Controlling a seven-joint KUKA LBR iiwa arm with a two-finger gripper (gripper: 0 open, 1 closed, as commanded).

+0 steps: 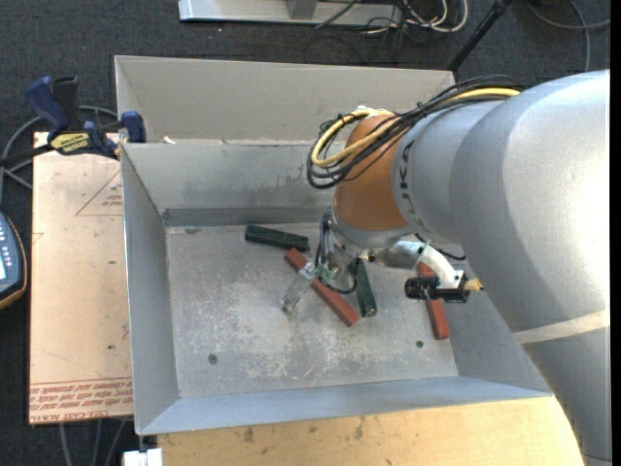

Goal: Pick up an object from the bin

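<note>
In the camera view the gripper (311, 283) stood low at mid-frame, over a red-brown bar (339, 308) lying slantwise on the bin (146, 260) floor beside a dark green bar (367, 299). Whether it was spread or closed, I could not tell. The bar looked stiff and light, best taken across its narrow middle.

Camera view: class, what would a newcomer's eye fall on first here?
The big grey arm, with its orange wrist cover and looped yellow and black cables, reaches in from the right. Below it the gripper is low over the middle of the bin, beside a red-brown stick. A dark green bar lies near the back wall.
</note>
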